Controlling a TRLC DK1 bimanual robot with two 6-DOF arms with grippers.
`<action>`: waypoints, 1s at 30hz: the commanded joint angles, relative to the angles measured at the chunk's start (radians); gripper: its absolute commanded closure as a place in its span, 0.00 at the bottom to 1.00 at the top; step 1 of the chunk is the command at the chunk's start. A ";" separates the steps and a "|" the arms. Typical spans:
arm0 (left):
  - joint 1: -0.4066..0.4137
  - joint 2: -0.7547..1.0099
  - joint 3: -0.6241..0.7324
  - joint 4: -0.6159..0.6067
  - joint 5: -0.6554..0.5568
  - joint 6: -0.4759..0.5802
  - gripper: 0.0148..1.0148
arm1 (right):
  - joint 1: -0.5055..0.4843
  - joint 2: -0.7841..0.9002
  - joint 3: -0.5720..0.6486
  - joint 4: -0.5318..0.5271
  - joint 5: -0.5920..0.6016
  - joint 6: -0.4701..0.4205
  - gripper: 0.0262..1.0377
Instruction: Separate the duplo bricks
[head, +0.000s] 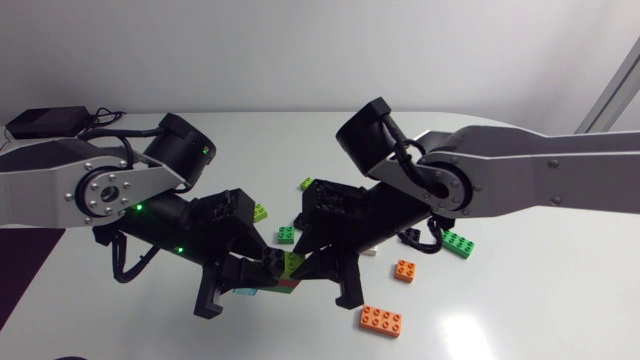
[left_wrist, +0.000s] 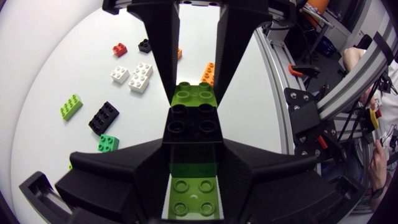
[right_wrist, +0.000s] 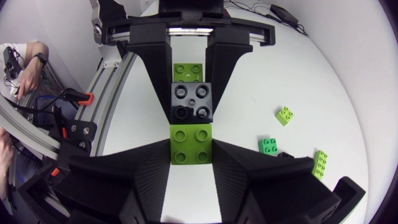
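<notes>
White table (head: 520, 320) spreads beneath us. Our left gripper (left_wrist: 193, 149) and right gripper (right_wrist: 191, 148) meet over its middle, each clamped on an opposite end of the joined duplo bricks (left_wrist: 193, 124), stacked lime, black, lime. An orange brick (head: 381, 319) lies loose nearby.

lime-green brick (right_wrist: 191, 144) | black brick (right_wrist: 193, 101) | orange brick (head: 381, 319) | white bricks (left_wrist: 140, 77) | red brick (left_wrist: 120, 49) | table (head: 540, 300) plain white

Mostly hidden between left claw (head: 240, 285) and right claw (head: 326, 279): brick stack (head: 293, 263); orange brick (left_wrist: 208, 71) half covered.
</notes>
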 joint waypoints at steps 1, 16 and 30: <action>0.005 0.019 0.023 0.013 -0.006 0.000 0.70 | 0.014 0.000 -0.011 -0.010 -0.005 -0.004 0.74; 0.026 0.034 0.029 0.013 0.002 -0.018 0.70 | 0.037 -0.125 -0.108 0.053 0.096 0.003 0.75; 0.026 -0.012 0.011 0.006 -0.003 -0.023 0.70 | -0.016 -0.128 -0.087 0.050 0.104 -0.004 0.75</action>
